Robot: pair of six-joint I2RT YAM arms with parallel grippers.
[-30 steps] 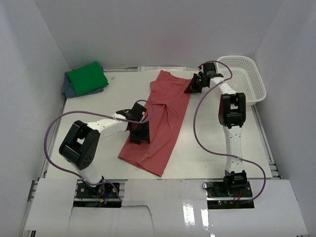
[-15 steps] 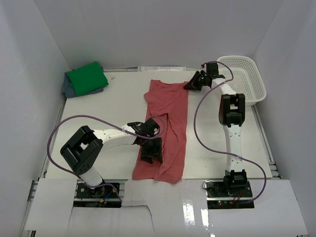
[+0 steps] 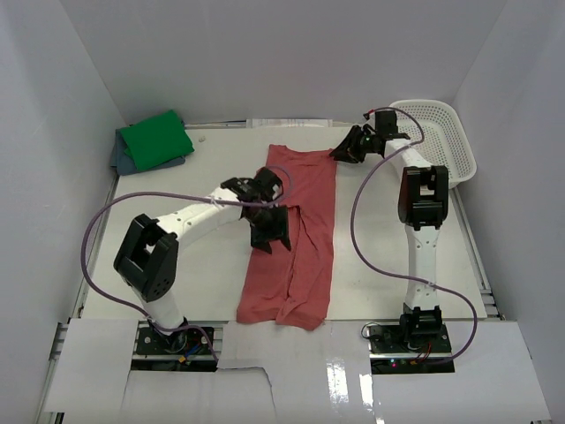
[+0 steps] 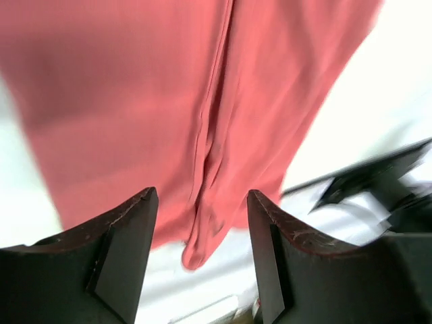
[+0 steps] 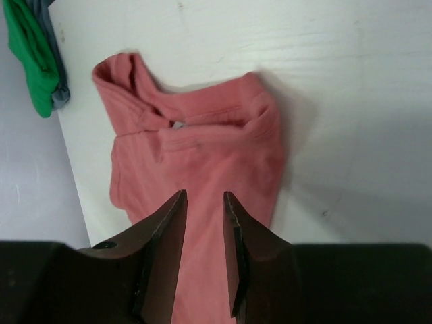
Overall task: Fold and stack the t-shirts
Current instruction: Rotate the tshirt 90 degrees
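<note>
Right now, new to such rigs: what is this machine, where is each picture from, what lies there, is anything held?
Two robot arms stand at the near edge of a table. The wide picture looks down from above and behind them; the other two come from a camera on each wrist. A brick-red shirt lies mid-table, a folded green shirt sits on a blue-grey shirt far left, and a white basket stands far right. The left claw hangs open over the red shirt; the right claw, slightly open, is near its collar end. Neither holds anything.

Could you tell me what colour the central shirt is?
The shirt is brick red; top external view.
</note>
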